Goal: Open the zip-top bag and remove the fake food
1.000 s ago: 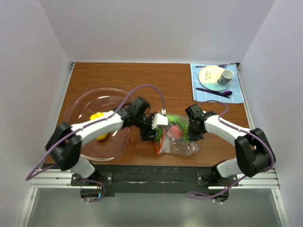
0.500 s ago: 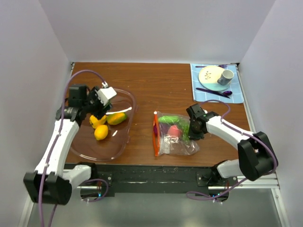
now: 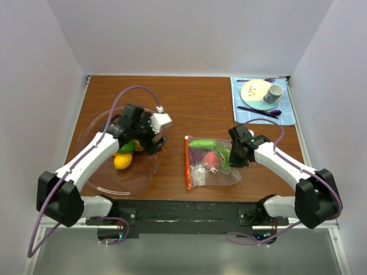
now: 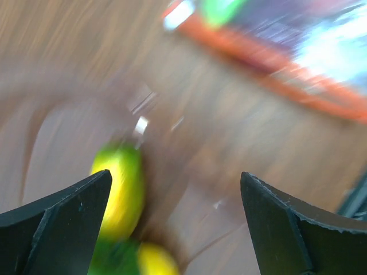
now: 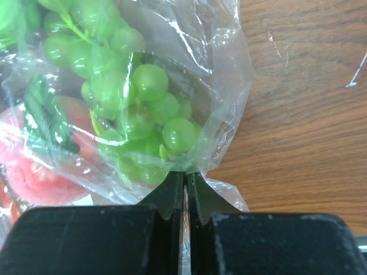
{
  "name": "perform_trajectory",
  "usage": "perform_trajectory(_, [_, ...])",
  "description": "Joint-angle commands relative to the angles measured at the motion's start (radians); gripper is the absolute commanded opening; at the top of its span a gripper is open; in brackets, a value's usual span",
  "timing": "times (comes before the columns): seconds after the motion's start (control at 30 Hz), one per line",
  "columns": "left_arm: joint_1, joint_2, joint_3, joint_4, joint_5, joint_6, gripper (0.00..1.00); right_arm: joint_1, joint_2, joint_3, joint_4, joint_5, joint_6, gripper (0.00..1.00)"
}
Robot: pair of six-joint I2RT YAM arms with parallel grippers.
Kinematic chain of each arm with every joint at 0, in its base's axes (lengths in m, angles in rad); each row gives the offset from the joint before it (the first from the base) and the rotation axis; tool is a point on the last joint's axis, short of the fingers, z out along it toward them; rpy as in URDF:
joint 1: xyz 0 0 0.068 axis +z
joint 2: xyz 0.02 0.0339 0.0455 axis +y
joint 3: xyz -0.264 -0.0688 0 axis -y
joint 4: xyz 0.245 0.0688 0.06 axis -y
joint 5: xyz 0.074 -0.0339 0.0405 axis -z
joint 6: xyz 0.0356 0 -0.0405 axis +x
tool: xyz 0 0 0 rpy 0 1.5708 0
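Observation:
The zip-top bag [image 3: 211,165] lies flat on the table with its orange zip strip [image 3: 187,163] on the left side. Green grapes [image 5: 137,97] and a pink-red piece [image 5: 40,166] of fake food are inside it. My right gripper [image 5: 184,179] is shut on the bag's crumpled right edge [image 3: 232,154]. My left gripper [image 3: 150,142] hangs open over the right part of the clear bowl [image 3: 92,129], with nothing between its fingers [image 4: 69,212]. Below it, blurred, lie a yellow-green fruit [image 4: 120,189] and a yellow one [image 4: 155,260]. From above, a yellow lemon [image 3: 122,161] shows in the bowl.
A blue placemat [image 3: 289,117] at the back right corner carries a plate [image 3: 254,90], a grey cup [image 3: 273,93] and a purple spoon [image 3: 259,112]. White walls enclose the table on three sides. The bowl's rim stands between my left gripper and the bag.
My left gripper went from the bag to the bowl, opened wide, and now swings right over the bowl. A yellow-green fruit has joined the lemons there. The right gripper has kept its hold.

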Motion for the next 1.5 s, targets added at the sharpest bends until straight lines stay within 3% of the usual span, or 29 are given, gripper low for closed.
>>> perform_trajectory(0.0, [-0.175,0.050,0.058,0.056,0.049,-0.065,1.00,0.005,0.088,-0.038,0.045,0.012,0.005,0.00])
perform_trajectory(0.27, [-0.264,0.196,0.041,0.086,-0.002,0.012,1.00,0.008,0.241,-0.069,0.113,0.036,0.011,0.00])
perform_trajectory(0.53, [-0.312,0.290,0.046,0.242,0.122,0.052,1.00,0.011,0.318,-0.051,0.145,0.024,0.003,0.00])
perform_trajectory(0.93, [-0.338,0.459,0.101,0.368,0.209,0.055,1.00,0.013,0.278,-0.060,0.148,-0.028,0.019,0.00])
perform_trajectory(1.1, [-0.359,0.508,0.149,0.416,0.265,-0.008,1.00,0.013,0.269,-0.066,0.150,-0.040,0.020,0.00])
perform_trajectory(1.4, [-0.436,0.554,0.153,0.459,0.242,-0.042,1.00,0.014,0.270,-0.081,0.161,-0.056,0.022,0.00])
perform_trajectory(1.47, [-0.445,0.560,0.150,0.438,0.217,-0.011,0.88,0.013,0.254,-0.072,0.144,-0.050,0.017,0.00])
